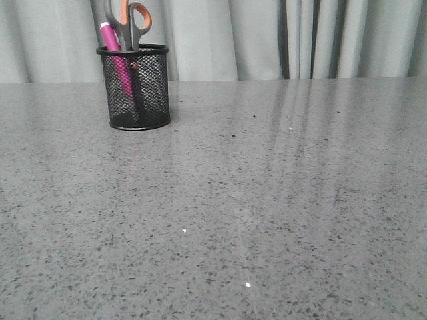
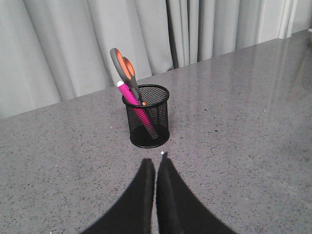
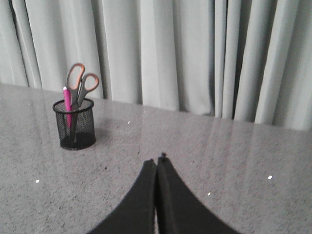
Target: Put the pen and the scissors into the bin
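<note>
The black mesh bin point(image 1: 137, 90) stands at the far left of the grey table. The pink pen point(image 1: 110, 39) and the scissors point(image 1: 133, 21) stand inside it, handles up. The bin also shows in the left wrist view point(image 2: 148, 119) with the pen point(image 2: 127, 94) and scissors point(image 2: 124, 68), and in the right wrist view point(image 3: 75, 126) with the pen point(image 3: 66, 100) and scissors point(image 3: 80, 85). My left gripper point(image 2: 156, 161) is shut and empty, a short way in front of the bin. My right gripper point(image 3: 157, 160) is shut and empty, well to the right of the bin. Neither gripper shows in the front view.
A grey speckled table point(image 1: 267, 200) runs to a pale curtain point(image 1: 267, 37) at the back. Small white specks point(image 1: 247, 285) lie on the table near the front.
</note>
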`<action>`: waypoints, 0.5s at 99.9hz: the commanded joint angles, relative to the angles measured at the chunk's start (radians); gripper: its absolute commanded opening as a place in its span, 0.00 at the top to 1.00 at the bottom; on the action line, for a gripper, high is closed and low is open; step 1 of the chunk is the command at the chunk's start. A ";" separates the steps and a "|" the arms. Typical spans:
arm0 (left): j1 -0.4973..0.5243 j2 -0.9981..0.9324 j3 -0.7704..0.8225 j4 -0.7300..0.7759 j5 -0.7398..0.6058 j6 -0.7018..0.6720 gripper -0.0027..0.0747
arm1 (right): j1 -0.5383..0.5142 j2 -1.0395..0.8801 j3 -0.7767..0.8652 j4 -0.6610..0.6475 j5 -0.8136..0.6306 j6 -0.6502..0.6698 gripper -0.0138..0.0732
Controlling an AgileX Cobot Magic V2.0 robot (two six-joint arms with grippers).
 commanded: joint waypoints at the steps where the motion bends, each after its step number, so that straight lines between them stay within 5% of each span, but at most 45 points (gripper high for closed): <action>1: -0.010 0.013 -0.025 -0.015 -0.077 -0.012 0.99 | 0.002 -0.042 -0.018 -0.016 -0.061 -0.043 0.92; 50: -0.010 0.013 -0.025 -0.018 -0.077 -0.012 0.99 | 0.002 -0.012 0.014 0.024 -0.014 -0.043 0.92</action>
